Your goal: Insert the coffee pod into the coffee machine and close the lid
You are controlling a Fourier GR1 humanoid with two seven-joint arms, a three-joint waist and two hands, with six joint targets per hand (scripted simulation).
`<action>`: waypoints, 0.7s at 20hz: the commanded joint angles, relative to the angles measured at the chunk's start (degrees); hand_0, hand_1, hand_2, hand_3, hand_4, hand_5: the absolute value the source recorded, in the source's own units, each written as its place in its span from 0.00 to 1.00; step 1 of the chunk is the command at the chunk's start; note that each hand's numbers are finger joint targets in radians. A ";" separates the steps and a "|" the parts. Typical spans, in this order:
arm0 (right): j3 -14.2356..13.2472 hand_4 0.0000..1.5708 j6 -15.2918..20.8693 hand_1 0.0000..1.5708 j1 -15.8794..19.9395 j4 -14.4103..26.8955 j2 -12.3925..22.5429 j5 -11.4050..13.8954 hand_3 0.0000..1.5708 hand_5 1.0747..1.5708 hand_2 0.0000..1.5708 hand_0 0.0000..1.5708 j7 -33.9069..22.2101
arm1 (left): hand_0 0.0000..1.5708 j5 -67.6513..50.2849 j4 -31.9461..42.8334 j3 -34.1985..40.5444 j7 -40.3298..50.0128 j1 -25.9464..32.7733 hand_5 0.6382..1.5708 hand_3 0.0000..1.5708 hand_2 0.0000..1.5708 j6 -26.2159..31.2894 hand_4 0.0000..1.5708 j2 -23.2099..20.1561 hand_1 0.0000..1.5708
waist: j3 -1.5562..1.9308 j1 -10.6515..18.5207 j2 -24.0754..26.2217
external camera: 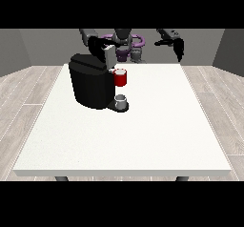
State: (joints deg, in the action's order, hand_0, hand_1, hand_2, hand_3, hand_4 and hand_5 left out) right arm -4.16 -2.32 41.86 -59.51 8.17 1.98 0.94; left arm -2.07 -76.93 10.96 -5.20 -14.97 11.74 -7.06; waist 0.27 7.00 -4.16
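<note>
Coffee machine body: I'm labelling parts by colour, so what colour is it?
Black, seen best in the front view: the coffee machine has a dark, rounded body.

Coffee machine [90, 80]: black, bulky, upright on the white table's far left part. Lid [110, 55] grey, raised at top. A red thing at the machine [121, 77] on its right side; grey cup [121, 100] on base below.

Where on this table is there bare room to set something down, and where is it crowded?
The table is bare across its whole near half and along its right side, below the hand at the view's right. It is crowded at the far left, where the coffee machine, a red thing at the machine and a grey cup on its base sit together.
</note>
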 commanded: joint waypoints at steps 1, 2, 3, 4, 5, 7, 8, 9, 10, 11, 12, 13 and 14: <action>3.82 0.11 0.72 0.00 1.84 -0.13 -1.04 4.04 0.00 1.00 0.00 0.00 1.29 | 0.00 0.58 0.69 -0.70 -1.80 0.95 1.00 0.00 0.00 -0.17 0.08 0.58 0.00 | -0.29 1.92 -0.59; 4.64 0.08 2.15 0.00 4.65 -1.38 -2.44 4.21 0.00 1.00 0.00 0.00 -2.70 | 0.00 1.27 2.34 -1.19 -0.37 -0.85 1.00 0.00 0.00 -1.05 0.09 0.97 0.00 | -0.31 0.65 0.27; 4.00 0.09 -1.75 0.00 3.04 -1.05 0.19 2.88 0.00 1.00 0.00 0.00 -1.74 | 0.00 1.37 0.76 -1.37 1.06 -0.54 1.00 0.00 0.00 -1.76 0.12 1.14 0.00 | -0.28 0.50 1.31; 3.96 0.08 0.75 0.00 3.98 -0.65 0.02 4.27 0.00 1.00 0.00 0.00 -0.89 | 0.00 0.58 0.53 -0.64 -0.53 -1.55 1.00 0.00 0.00 -0.53 0.11 0.01 0.00 | -0.29 2.22 -0.91; 4.06 0.09 -0.06 0.00 3.48 -1.33 0.90 4.32 0.00 1.00 0.00 0.00 1.07 | 0.00 -0.38 1.26 -0.12 -2.46 -1.65 1.00 0.00 0.00 0.86 0.10 -0.41 0.00 | -0.30 2.02 -2.98; 5.53 0.09 1.11 0.00 3.55 -1.58 -1.99 4.79 0.00 1.00 0.00 0.00 -1.68 | 0.00 -1.66 2.48 1.20 -0.04 -2.83 1.00 0.00 0.00 0.99 0.00 -1.55 0.00 | -0.29 0.58 -0.53; 4.54 0.07 2.29 0.00 4.17 -0.36 -2.40 4.74 0.00 1.00 0.00 0.00 0.37 | 0.00 -0.45 -0.75 -1.08 1.42 -3.97 1.00 0.00 0.00 0.80 0.00 -1.08 0.00 | -0.27 2.12 -0.32; 4.35 0.05 4.85 0.00 5.58 0.17 -2.58 6.24 0.00 1.00 0.00 0.00 0.37 | 0.00 -1.17 -0.10 -1.00 -3.71 -1.96 1.00 0.00 0.00 2.63 0.08 -0.70 0.00 | -0.29 3.67 -2.11; 3.62 0.08 1.09 0.00 4.12 0.71 -1.83 4.29 0.00 1.00 0.00 0.00 1.90 | 0.00 0.86 -1.24 -2.50 -2.84 -0.88 1.00 0.00 0.00 -0.61 0.12 1.26 0.00 | -0.27 2.01 -0.68; 4.61 0.08 2.37 0.00 4.77 0.02 -3.85 4.75 0.00 1.00 0.00 0.00 0.57 | 0.00 0.58 -0.65 -2.58 -1.67 -0.71 1.00 0.00 0.00 -0.84 0.12 1.66 0.00 | -0.28 1.90 0.53; 4.20 0.02 1.33 0.00 4.16 0.37 -3.04 4.46 0.00 1.00 0.00 0.00 3.80 | 0.00 1.97 -2.16 -4.39 -4.33 0.71 1.00 0.00 0.00 -1.40 0.13 3.30 0.00 | -0.27 2.68 -0.25; 4.07 0.04 -3.21 0.00 4.62 -1.18 -1.24 2.66 0.00 1.00 0.00 0.00 1.46 | 0.00 0.87 -0.18 -2.03 -4.99 0.77 1.00 0.00 0.00 -1.18 0.12 1.69 0.00 | -0.28 0.44 1.16; 5.51 0.08 -0.62 0.00 -0.32 -1.13 -5.27 3.09 0.00 1.00 0.00 0.00 5.09 | 0.00 0.75 -2.46 -4.26 -1.91 2.12 1.00 0.00 0.00 -0.97 0.11 3.51 0.00 | -0.26 0.71 3.46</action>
State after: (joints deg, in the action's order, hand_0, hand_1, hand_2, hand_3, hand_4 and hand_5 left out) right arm 0.07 -1.88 44.95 -59.99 5.39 5.60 2.65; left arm -1.50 -77.81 8.47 -7.63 -15.02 11.20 -5.40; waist 0.04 8.45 -3.45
